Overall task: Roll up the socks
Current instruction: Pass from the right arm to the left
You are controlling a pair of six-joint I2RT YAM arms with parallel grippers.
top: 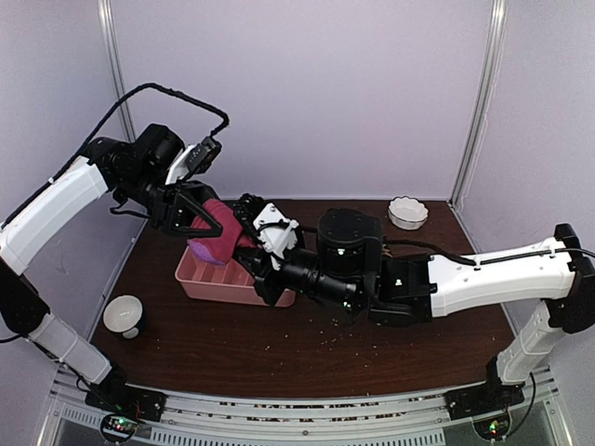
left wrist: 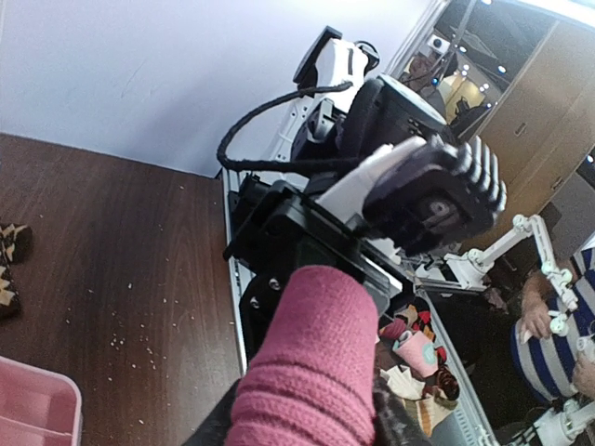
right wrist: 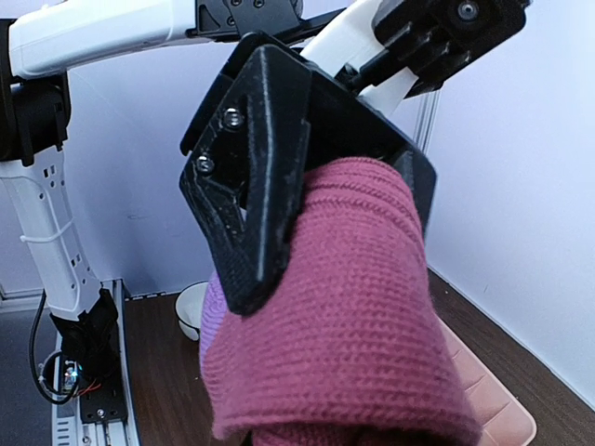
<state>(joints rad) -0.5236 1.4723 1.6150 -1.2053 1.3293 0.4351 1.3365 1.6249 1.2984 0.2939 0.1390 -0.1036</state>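
We are seeing the left gripper (top: 212, 221) hanging in the upper left of the overhead view. Its black fingers (right wrist: 256, 186) are pinching the magenta sock (top: 220, 237) from both sides. The knit fabric is bulging out between them and drooping below, with its purple end pointing down. The sock is hanging in the air just above the far left corner of the pink tray (top: 218, 288), which is sitting left of centre on the dark table (top: 307, 344).

The right gripper (top: 245, 221) is reaching in from the right of that frame and touching the sock's right side. Its jaws are pressed together, but we cannot tell whether any fabric is caught between them. In the right wrist view the sock is filling the lower centre, very close to the lens.

The checkered sock (left wrist: 9, 269) is lying on the table and showing only at the left edge of the left wrist view, apart from the tray corner at lower left.
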